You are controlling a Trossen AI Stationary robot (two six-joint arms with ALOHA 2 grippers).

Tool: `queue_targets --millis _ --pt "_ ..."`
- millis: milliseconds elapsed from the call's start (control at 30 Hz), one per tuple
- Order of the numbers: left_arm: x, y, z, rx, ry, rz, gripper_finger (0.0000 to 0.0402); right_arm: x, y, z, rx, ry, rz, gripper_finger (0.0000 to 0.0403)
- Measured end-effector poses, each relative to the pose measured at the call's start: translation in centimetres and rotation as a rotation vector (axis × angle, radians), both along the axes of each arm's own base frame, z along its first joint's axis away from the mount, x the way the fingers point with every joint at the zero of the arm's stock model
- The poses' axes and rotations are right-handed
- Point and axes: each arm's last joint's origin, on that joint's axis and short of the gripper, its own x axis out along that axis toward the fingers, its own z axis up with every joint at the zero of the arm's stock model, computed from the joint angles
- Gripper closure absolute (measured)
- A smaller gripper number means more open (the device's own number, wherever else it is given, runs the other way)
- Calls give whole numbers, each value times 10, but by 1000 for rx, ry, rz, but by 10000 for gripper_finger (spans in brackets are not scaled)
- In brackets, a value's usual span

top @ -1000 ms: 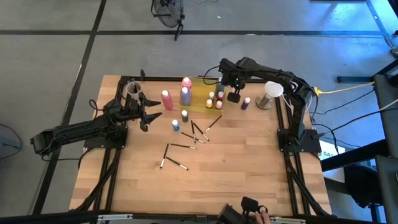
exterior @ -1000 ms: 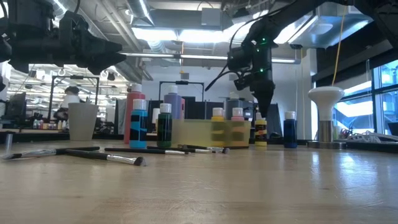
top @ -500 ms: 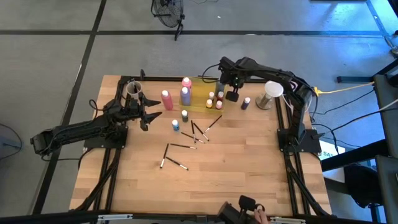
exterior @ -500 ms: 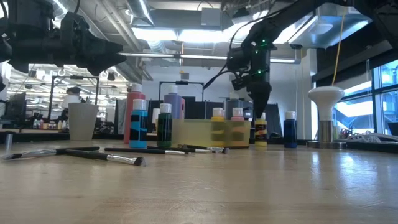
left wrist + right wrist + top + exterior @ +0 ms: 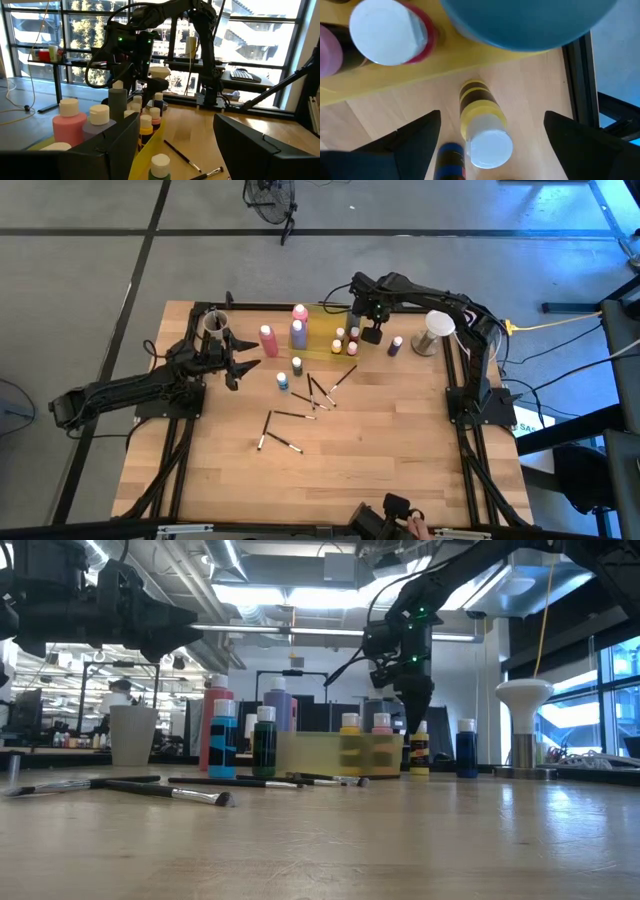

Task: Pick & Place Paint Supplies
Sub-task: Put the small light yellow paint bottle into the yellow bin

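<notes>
So the right gripper (image 5: pixel 372 332) hangs fingers spread straight above the upright yellow paint bottle (image 5: pixel 482 125), cap pointing up between them; left arm's well apart.

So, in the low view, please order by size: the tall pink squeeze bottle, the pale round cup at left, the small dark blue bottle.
tall pink squeeze bottle
pale round cup, shorter but wider, so unsure
small dark blue bottle, clearly smallest
</notes>
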Motion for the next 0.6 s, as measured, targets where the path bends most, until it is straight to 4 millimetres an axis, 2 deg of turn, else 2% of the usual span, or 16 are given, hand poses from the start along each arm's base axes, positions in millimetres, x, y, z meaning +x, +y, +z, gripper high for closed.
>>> queue_targets --millis 367,600 --pt "0 0 0 -16 -4 -2 153 0 0 0 3 6 0 87" --pt "0 0 0 -17 -4 -2 153 -3 -2 -1 9 14 -13 100"
